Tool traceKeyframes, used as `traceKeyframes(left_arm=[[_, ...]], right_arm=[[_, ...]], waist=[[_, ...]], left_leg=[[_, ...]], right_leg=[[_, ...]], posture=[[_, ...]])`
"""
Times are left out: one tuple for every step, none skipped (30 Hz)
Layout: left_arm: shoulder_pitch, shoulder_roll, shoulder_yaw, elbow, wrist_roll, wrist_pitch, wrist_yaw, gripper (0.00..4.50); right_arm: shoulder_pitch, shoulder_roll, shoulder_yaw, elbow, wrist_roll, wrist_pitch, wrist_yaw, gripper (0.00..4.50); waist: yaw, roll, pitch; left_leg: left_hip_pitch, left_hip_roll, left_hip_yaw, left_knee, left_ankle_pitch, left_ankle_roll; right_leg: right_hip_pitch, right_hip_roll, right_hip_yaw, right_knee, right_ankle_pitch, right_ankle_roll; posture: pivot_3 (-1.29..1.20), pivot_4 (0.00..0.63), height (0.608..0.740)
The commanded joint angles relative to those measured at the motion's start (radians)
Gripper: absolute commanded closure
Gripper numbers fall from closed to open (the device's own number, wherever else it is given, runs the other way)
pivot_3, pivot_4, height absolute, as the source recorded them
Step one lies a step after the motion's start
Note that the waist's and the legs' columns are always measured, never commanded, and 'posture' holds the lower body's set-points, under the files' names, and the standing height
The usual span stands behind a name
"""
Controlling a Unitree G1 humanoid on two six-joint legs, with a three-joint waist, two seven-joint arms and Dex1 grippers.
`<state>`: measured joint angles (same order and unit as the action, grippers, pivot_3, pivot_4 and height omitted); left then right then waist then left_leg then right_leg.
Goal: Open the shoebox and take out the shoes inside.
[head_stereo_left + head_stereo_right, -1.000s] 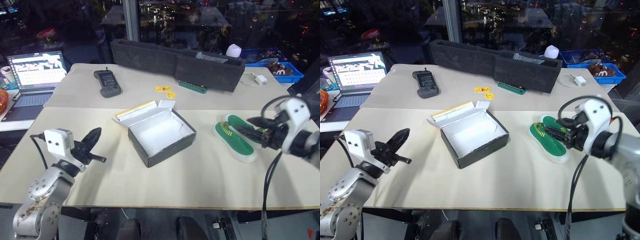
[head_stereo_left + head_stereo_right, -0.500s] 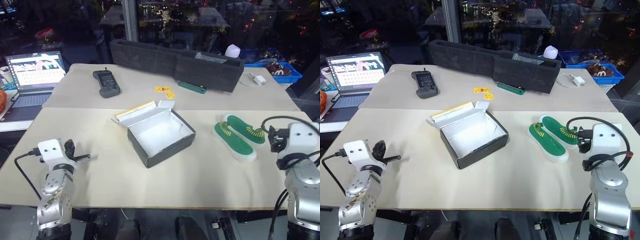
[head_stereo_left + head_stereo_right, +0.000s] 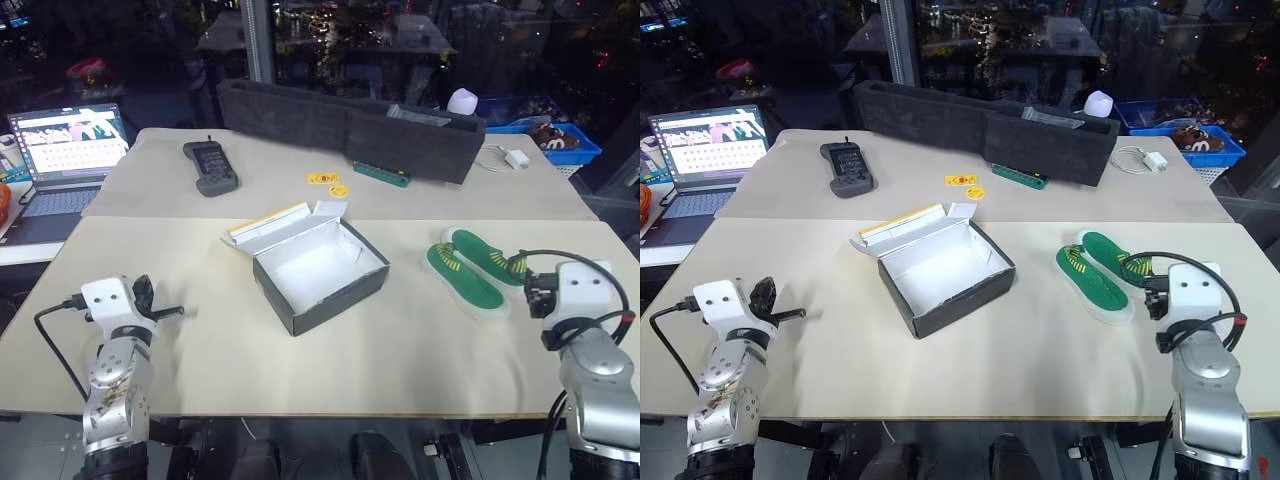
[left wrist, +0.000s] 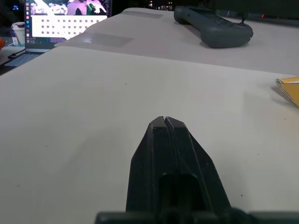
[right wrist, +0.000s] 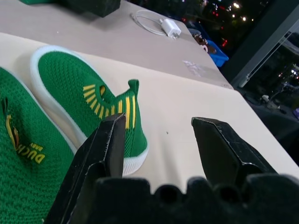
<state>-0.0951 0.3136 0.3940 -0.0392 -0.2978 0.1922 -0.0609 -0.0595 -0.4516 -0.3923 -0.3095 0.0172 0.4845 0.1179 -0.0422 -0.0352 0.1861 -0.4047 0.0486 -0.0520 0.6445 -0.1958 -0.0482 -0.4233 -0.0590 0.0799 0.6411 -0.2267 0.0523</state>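
Note:
The shoebox (image 3: 320,272) stands open in the middle of the table, white inside, dark grey sides, its yellow-edged white lid (image 3: 270,220) folded back. It holds nothing. The two green shoes (image 3: 466,283) with yellow markings lie side by side on the table to the right of the box. Just right of them my right gripper (image 5: 159,122) is open and level; the heel of the nearer shoe (image 5: 88,107) lies right ahead of its fingers, with nothing between them. My left gripper (image 4: 164,120) is shut and empty, low over the bare table near the front left edge.
A long dark grey foam tray (image 3: 345,125) crosses the back of the table. A grey handheld controller (image 3: 208,166), small yellow tags (image 3: 328,180) and a white charger (image 3: 515,158) lie near it. An open laptop (image 3: 70,140) sits far left, a blue basket (image 3: 560,140) far right.
Both arms have dropped and swung outward toward the table's front corners. The right gripper has pulled back off the shoes. Box and shoes have stayed put.

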Motion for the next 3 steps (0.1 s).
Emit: traceKeyframes(left_arm=[[-0.006, 0.008, 0.009, -0.026, 0.009, -0.023, -0.006, 4.5], [-0.008, 0.005, 0.009, -0.025, 0.008, -0.028, -0.006, 4.5], [-0.008, 0.006, 0.008, -0.025, 0.009, -0.025, -0.006, 4.5]], right_arm=[[0.003, -0.002, -0.006, -0.02, -0.013, -0.029, -0.013, 1.73], [0.003, -0.002, -0.006, -0.02, -0.015, -0.03, -0.014, 1.73], [0.004, -0.001, -0.005, -0.022, -0.016, -0.029, -0.014, 1.73]], waist=[[0.0, 0.0, 0.0], [0.0, 0.0, 0.0], [0.0, 0.0, 0.0]], left_leg=[[0.0, 0.0, 0.0, 0.0, 0.0, 0.0], [0.0, 0.0, 0.0, 0.0, 0.0, 0.0], [0.0, 0.0, 0.0, 0.0, 0.0, 0.0]], right_leg=[[0.0, 0.0, 0.0, 0.0, 0.0, 0.0], [0.0, 0.0, 0.0, 0.0, 0.0, 0.0], [0.0, 0.0, 0.0, 0.0, 0.0, 0.0]], posture=[[0.0, 0.15, 0.715], [0.0, 0.15, 0.715], [0.0, 0.15, 0.715]])
